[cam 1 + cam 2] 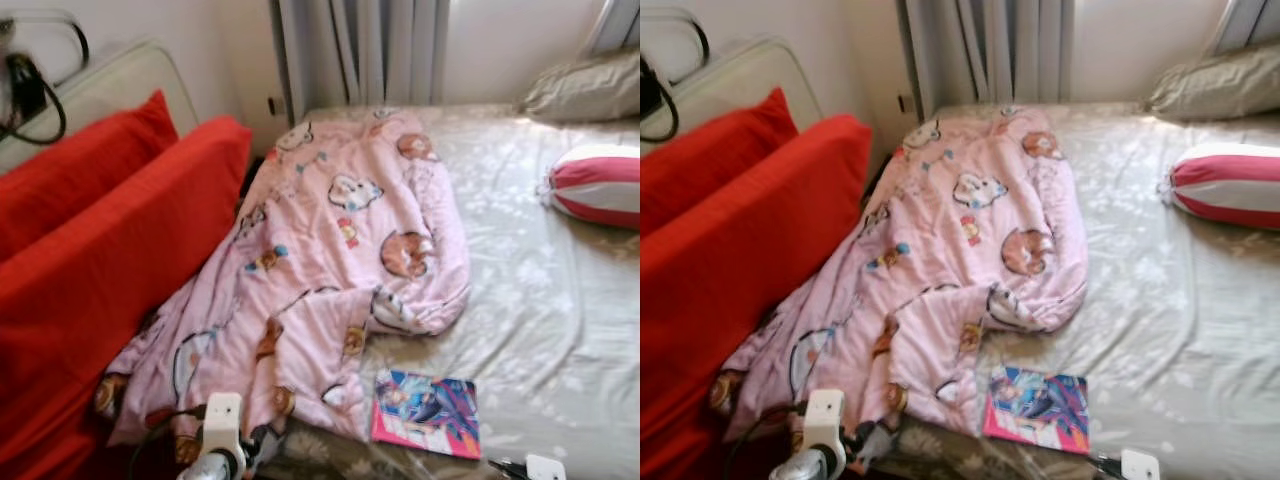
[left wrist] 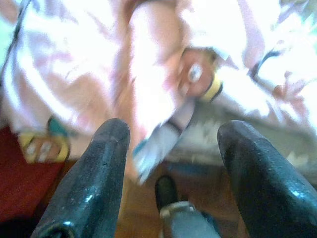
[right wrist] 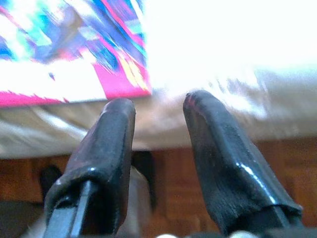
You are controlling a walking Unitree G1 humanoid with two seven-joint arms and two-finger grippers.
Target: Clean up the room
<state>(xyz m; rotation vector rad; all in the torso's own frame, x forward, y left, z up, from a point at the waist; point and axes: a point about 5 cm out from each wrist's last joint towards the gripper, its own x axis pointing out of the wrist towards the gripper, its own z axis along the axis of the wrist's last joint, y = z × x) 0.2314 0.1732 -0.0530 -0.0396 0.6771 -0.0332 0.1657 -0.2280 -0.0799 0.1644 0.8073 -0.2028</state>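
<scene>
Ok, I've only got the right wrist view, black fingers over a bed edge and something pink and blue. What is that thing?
Observer: A book lying flat on the bed sheet, near the foot edge.
Operator: Anything beside it?
Observer: A pink cartoon blanket, crumpled, its lower edge just reaching the book.
Operator: And my left gripper?
Observer: The left gripper is open, hovering at the blanket's hanging corner.

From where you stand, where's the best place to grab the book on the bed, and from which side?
Probably the book's near edge, coming in from the foot of the bed with the right hand. The book lies flat close to that edge, beside the pink blanket, and the open right hand already points at its near corner, so one finger might slide under it.
</scene>
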